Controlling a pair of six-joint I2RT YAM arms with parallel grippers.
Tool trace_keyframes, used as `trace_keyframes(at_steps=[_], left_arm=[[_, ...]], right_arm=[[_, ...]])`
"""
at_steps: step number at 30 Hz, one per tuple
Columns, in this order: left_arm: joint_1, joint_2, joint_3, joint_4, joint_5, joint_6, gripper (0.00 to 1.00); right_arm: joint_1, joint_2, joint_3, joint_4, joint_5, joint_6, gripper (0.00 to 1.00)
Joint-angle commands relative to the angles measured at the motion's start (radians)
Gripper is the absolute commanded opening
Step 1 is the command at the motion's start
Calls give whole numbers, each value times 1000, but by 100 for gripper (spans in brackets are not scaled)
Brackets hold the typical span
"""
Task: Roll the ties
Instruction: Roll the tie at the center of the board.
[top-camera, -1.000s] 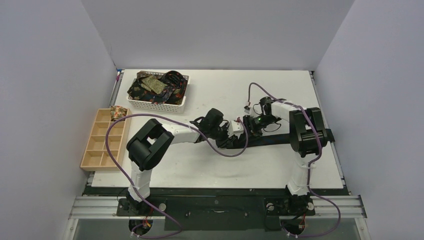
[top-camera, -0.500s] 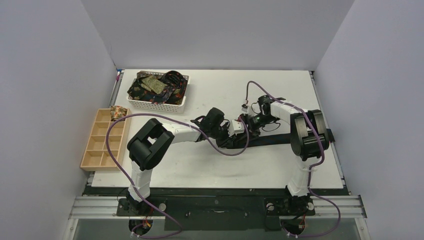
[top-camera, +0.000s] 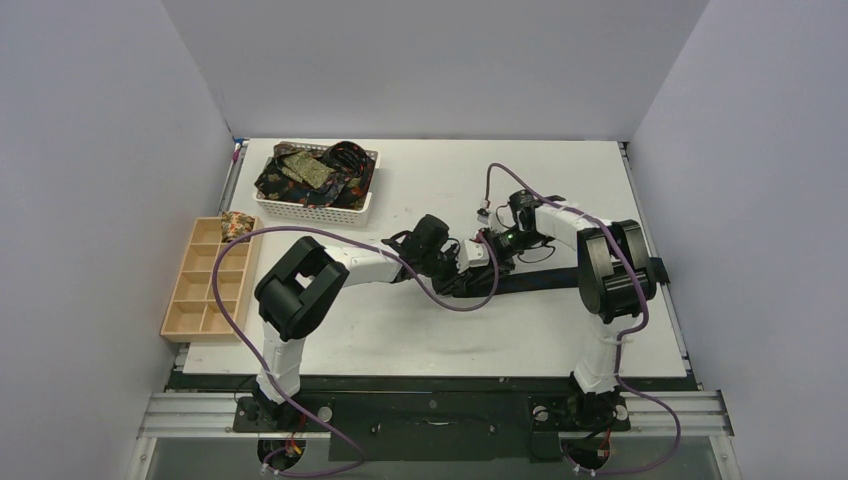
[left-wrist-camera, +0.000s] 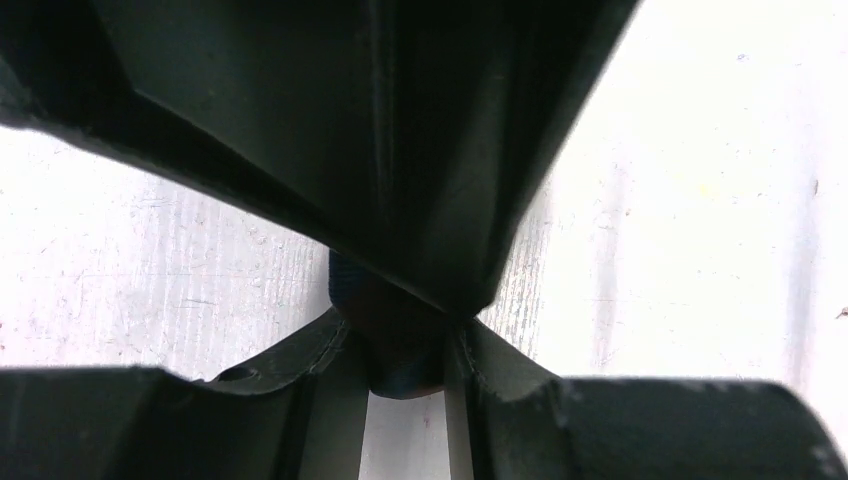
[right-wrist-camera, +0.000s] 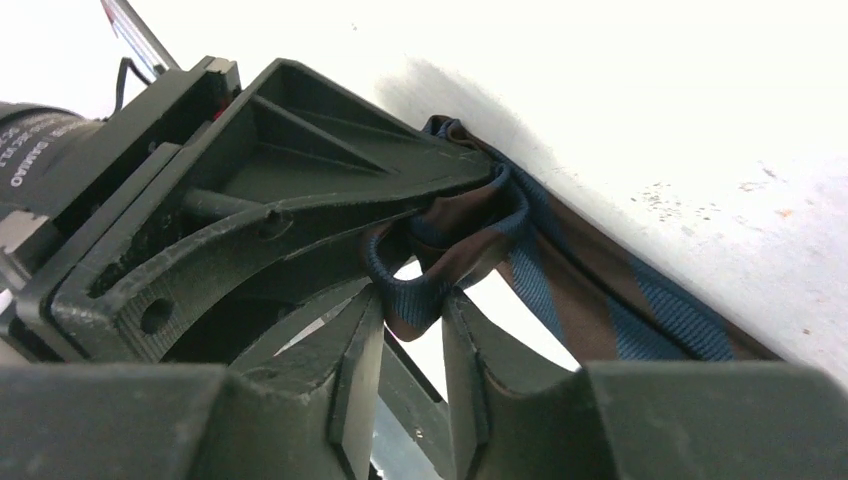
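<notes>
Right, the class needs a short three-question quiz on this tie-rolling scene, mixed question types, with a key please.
1. True or false: the white basket is empty.
2. The right gripper pinches: A) the striped tie; B) a sock; C) nothing.
3. How many compartments of the wooden tray hold a rolled tie?
Key: 1 false, it holds ties. 2 A. 3 one, at the far right corner.
</notes>
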Motion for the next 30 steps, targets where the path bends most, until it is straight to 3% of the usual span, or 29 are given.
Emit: trace_keyframes(at_steps=[1, 7, 20, 23, 26, 30], left_arm=[[1, 80, -59, -185, -111, 18, 24], [1, 81, -57, -188, -111, 19, 24], [1, 81, -54, -190, -104, 20, 24], [2, 79, -57, -191, -103, 19, 24], [3, 78, -60, -178, -102, 6, 25], [21, 72, -53, -140, -79, -56, 34]], right_arm=[[-20, 3, 20, 55, 42, 23, 22], [-23, 9, 12, 78, 33, 44, 34], [9, -6, 42, 114, 36, 88, 35], [8, -2, 33, 110, 61, 84, 27], [-2, 10, 10, 91, 121, 59, 1], [-26, 53, -10, 43, 193, 4, 0]])
